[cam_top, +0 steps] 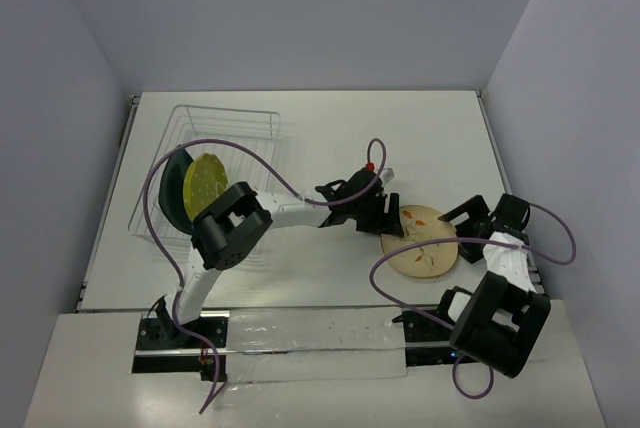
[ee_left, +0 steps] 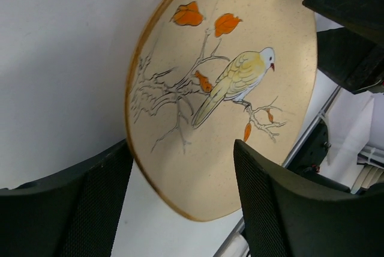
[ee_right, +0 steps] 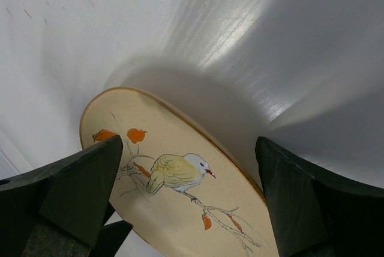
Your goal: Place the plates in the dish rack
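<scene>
The cream plate (cam_top: pixel 420 241) with a bird and orange leaves sits right of the table's centre. It fills the left wrist view (ee_left: pixel 222 89) and shows in the right wrist view (ee_right: pixel 180 191). It looks tilted and casts a shadow on the table. My left gripper (cam_top: pixel 388 220) (ee_left: pixel 180 149) is open, its jaws astride the plate's left rim. My right gripper (cam_top: pixel 462 231) (ee_right: pixel 189 143) is open, astride the opposite rim. The dark teal plate (cam_top: pixel 175 190) and the yellow-green dotted plate (cam_top: pixel 207 186) stand upright in the wire dish rack (cam_top: pixel 250 123) at the left.
The left arm reaches across the middle of the table, with its purple cable looping over the rack. The right arm's cable loops near the front edge. Grey walls close in the table on three sides.
</scene>
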Tool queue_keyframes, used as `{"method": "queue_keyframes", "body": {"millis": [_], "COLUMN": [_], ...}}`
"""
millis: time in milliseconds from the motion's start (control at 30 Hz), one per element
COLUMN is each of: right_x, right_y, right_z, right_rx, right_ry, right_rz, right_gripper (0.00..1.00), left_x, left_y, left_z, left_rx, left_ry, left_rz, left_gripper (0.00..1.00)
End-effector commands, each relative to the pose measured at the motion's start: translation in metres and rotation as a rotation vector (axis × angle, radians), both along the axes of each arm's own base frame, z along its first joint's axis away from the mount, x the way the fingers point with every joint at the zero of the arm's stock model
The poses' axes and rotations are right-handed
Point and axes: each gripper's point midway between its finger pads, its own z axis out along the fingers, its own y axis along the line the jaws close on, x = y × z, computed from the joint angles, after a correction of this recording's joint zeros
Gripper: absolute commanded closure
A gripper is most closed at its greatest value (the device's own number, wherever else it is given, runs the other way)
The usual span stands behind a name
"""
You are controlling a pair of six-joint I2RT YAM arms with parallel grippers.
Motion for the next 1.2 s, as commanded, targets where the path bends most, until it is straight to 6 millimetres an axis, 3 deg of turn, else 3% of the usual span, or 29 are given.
{"method": "queue_keyframes", "body": {"millis": [0, 67, 233, 333, 500, 633, 733, 900, 1167], "right_x": [-0.021, -0.021, -0.022, -0.024, -0.024, -0.025, -0.025, -0.024, -0.011], "right_y": [0.022, 0.024, 0.039, 0.046, 0.052, 0.055, 0.056, 0.055, 0.035], "right_z": [-0.021, -0.021, -0.025, -0.028, -0.027, -0.025, -0.023, -0.022, 0.004], "right_rx": [0.083, 0.092, 0.177, 0.206, 0.229, 0.237, 0.244, 0.231, 0.095], "right_ry": [0.090, 0.090, 0.092, 0.099, 0.093, 0.081, 0.078, 0.073, -0.004], "right_rz": [0.035, 0.043, 0.090, 0.107, 0.128, 0.138, 0.148, 0.155, 0.126], "right_gripper": [0.00, 0.00, 0.00, 0.00, 0.00, 0.00, 0.00, 0.00, 0.00], "left_x": [-0.009, -0.012, -0.021, -0.028, -0.045, -0.045, -0.046, -0.040, -0.025], "left_y": [-0.010, -0.011, -0.020, -0.029, -0.039, -0.038, -0.040, -0.041, -0.032], "left_z": [-0.019, -0.023, -0.010, 0.005, 0.056, 0.071, 0.075, 0.082, 0.117], "left_rx": [-0.004, -0.016, -0.123, -0.210, -0.434, -0.462, -0.474, -0.454, -0.447], "left_ry": [0.038, 0.061, 0.085, 0.101, 0.080, 0.046, 0.046, 0.016, -0.118], "left_rz": [0.001, 0.010, -0.027, -0.070, -0.189, -0.204, -0.211, -0.194, -0.145], "left_gripper": [0.26, 0.29, 0.35, 0.42, 0.41, 0.43, 0.56, 1.00, 1.00]}}
